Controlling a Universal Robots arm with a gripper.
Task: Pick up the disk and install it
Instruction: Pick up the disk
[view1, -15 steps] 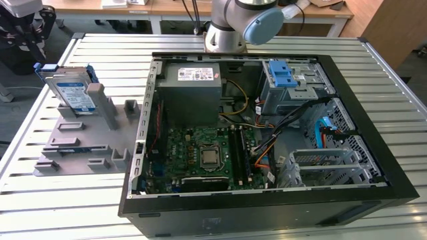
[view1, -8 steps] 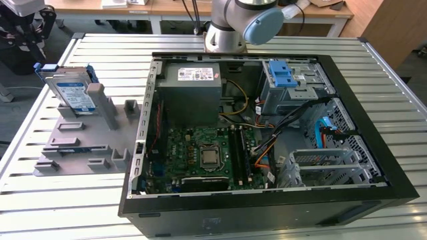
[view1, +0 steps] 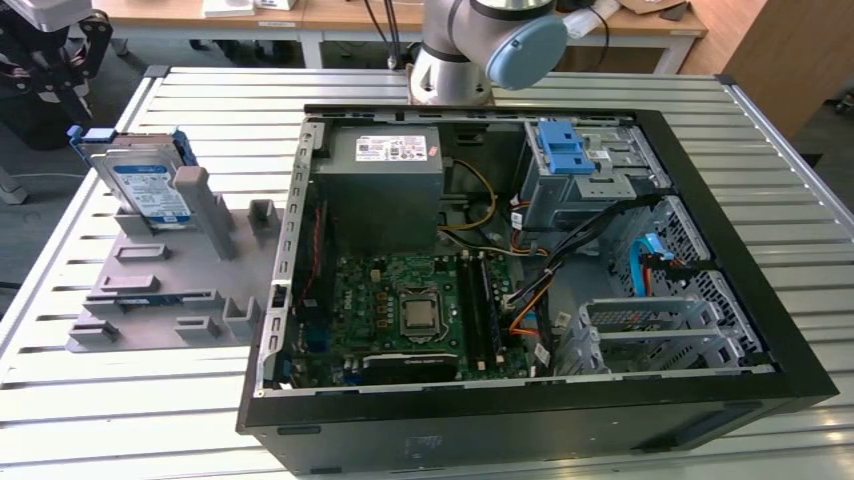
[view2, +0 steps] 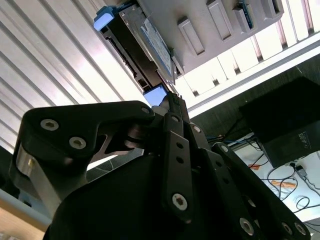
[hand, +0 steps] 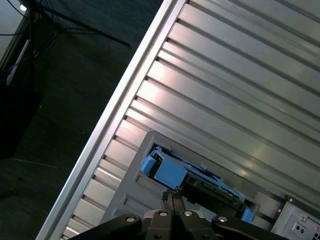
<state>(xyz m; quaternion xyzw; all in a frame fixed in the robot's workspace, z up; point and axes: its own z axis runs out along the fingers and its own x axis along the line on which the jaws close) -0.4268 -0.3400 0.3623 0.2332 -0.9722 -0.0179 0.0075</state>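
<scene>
A slatted metal table (view1: 80, 400) is spread across the exterior view, and most of its middle is taken up by an open computer case (view1: 534, 425) laid on its side, with boards and cables exposed. The arm (view1: 461, 60) is mounted at 12 o'clock of the case. At 9 o'clock of the case a grey holder (view1: 147, 300) with several slots is laid on the slats, just beside the case wall.

The gripper (hand: 172, 196) is seen in both wrist views with its fingertips pressed together and nothing pinched between them. In the first wrist view they are pointed towards the disk (hand: 200, 181) and lie near it, though contact cannot be judged. In the exterior view the gripper's black body is found at 11 o'clock of the disk, apart from it, by the table's corner.

The disk is stood on edge in the slot at the holder's 12 o'clock end, with its white-and-blue label turned outward. Blue side rails (hand: 167, 171) are fitted along its edges
</scene>
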